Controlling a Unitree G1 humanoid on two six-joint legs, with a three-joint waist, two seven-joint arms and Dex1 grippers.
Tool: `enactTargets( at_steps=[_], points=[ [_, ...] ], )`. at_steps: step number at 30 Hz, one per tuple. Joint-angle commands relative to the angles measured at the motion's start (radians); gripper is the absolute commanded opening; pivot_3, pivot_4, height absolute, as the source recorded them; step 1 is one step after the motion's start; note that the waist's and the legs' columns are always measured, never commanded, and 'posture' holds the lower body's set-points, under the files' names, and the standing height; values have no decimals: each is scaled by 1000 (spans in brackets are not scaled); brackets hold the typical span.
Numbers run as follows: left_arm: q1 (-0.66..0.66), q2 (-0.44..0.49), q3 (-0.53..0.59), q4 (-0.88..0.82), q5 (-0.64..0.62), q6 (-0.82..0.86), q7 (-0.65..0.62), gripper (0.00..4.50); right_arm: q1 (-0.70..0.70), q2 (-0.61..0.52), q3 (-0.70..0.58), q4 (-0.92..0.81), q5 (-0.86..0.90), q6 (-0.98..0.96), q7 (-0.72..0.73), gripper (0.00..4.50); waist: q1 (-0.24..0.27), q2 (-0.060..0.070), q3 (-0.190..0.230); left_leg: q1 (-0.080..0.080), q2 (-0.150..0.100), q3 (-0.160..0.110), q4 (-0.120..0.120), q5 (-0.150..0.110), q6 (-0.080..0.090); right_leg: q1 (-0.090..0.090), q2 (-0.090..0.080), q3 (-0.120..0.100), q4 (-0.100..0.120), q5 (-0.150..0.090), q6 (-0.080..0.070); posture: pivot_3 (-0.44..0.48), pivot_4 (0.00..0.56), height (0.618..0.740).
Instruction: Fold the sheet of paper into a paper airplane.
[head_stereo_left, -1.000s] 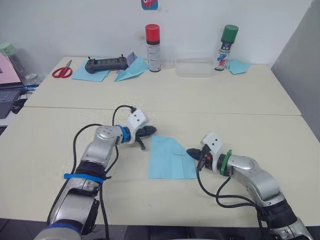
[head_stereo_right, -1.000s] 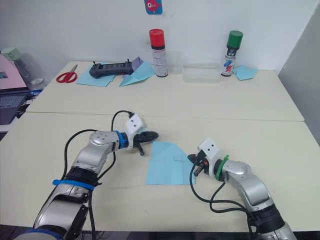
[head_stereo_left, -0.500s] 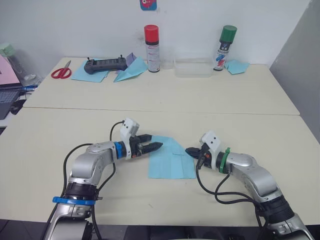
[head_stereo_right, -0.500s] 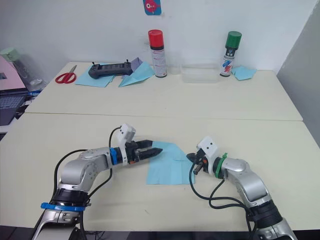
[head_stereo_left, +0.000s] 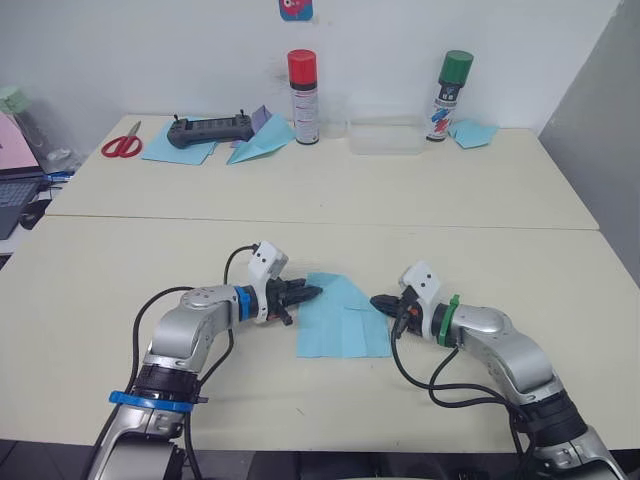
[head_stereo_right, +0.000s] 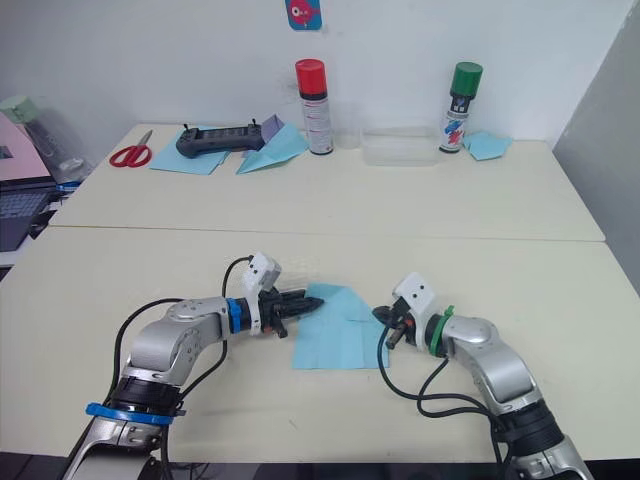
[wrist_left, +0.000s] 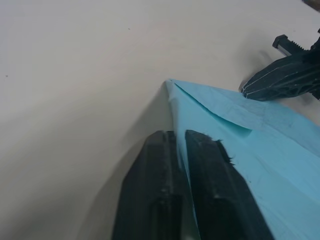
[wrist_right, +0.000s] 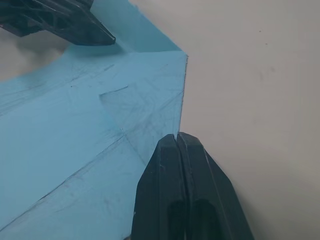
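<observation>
Paper sheet (head_stereo_left: 344, 317), light blue and creased, is lying flat on the cream table (head_stereo_left: 330, 400) in the lower middle of the frame, its far right corner folded in so that its upper edge is sloping down on the right.

Left gripper (head_stereo_left: 308, 293) is reaching in from the lower left and meeting the upper left edge of the sheet. In the left wrist view its two black fingers (wrist_left: 165, 165) are standing almost together with the blue edge of the paper (wrist_left: 240, 150) running into the thin slit between them, and the gripper is closing on that edge but not yet clamped.

Right gripper (head_stereo_left: 381, 303) is reaching in from the lower right, its tips sitting at the right edge of the sheet. In the right wrist view its fingers (wrist_right: 186, 165) are pressed together; whether the paper (wrist_right: 85, 130) is pinched between them cannot be told.

Background items are standing along the far table at the upper part of the frame: red scissors (head_stereo_left: 122, 144), a dark handheld controller (head_stereo_left: 212, 129) on blue paper, a pointed blue paper dart (head_stereo_left: 262, 143), a red-capped spray can (head_stereo_left: 303, 83), a clear plastic box (head_stereo_left: 387, 136), a green-capped spray can (head_stereo_left: 444, 83) and a small teal scrap (head_stereo_left: 473, 133).
</observation>
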Motion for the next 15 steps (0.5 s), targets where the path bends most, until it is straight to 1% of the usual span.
enactTargets(
  at_steps=[1, 5, 11, 15],
  points=[
    [-28, 18, -16, 7, 31, -59, -14, 19, 7, 18, 15, 2, -8, 9, -7, 0, 0, 0, 0, 0, 0, 0, 0, 0, 0, 0, 0, 0, 0, 0, 0, 0, 150, 740],
    [-61, 26, -35, 58, 78, -131, -10, 19, 0, 42, 9, -15, 15, 2, 1, 0, 0, 0, 1, 0, 0, 0, -1, 0, 0, -1, 0, 0, 0, 0, 0, 0, 150, 740],
    [-108, 52, -85, 106, 140, -288, -88, 19, -11, 72, 24, -21, 15, 14, -1, 0, 1, 0, 3, -7, 0, 0, -1, 0, 0, -7, 0, -1, 0, 0, 0, 0, 150, 740],
    [-116, 68, -149, 134, 212, -415, -140, 19, -9, 71, 39, -5, 4, 15, 2, 0, 1, 1, 3, -9, 0, 0, -1, 0, 0, -9, 0, -1, 0, 0, 0, 0, 150, 740]
  ],
)
